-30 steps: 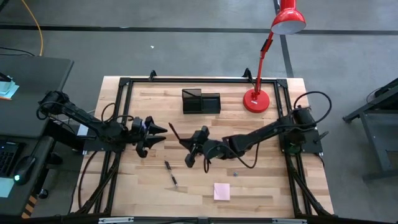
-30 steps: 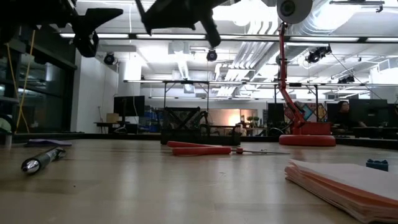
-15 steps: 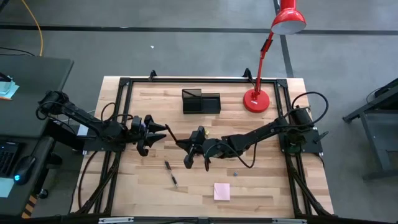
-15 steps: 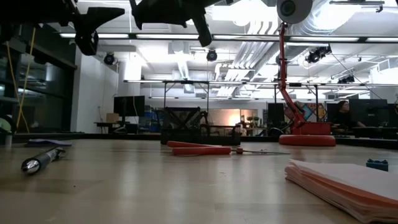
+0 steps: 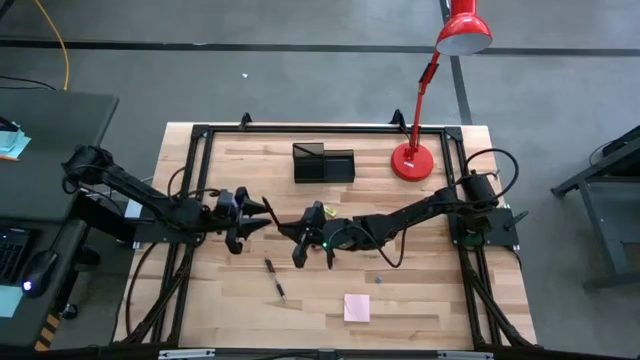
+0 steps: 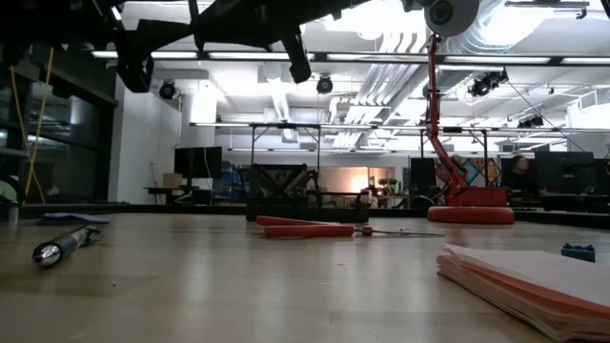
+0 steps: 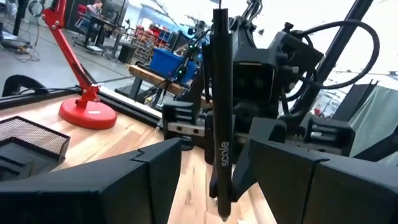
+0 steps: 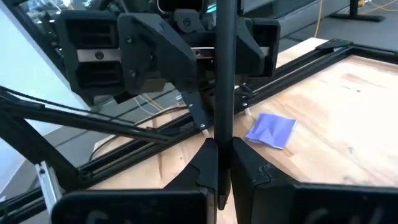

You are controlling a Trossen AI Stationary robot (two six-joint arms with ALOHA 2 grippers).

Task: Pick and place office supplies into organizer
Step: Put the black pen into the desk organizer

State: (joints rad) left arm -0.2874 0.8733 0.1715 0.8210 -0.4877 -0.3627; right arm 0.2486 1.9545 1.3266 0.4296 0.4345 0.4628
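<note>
On the wooden table [image 5: 420, 290] the two arms meet at mid-table. The right gripper [image 5: 313, 237] is pinched shut on a dark pen [image 8: 225, 81], which slants up and to the left in the high view, its free end reaching left toward the left gripper [image 5: 256, 216]. In the left wrist view the pen [image 7: 221, 118] stands between that gripper's fingers [image 7: 158, 168], which are spread apart with gaps either side of it; white lettering runs along the barrel, too unclear to read for certain.

The black mesh organizer [image 5: 323, 162] sits at the far middle of the table, the red desk lamp [image 5: 412, 160] just to its right. The red-handled scissors [image 6: 310, 228] lie flat, blades pointing right in the low view. A pink note pad [image 5: 356, 307] is near the front edge; a second pen [image 5: 275, 278] lies left of it, running near to far; a purple note pad [image 8: 272, 130] lies by the left frame.
</note>
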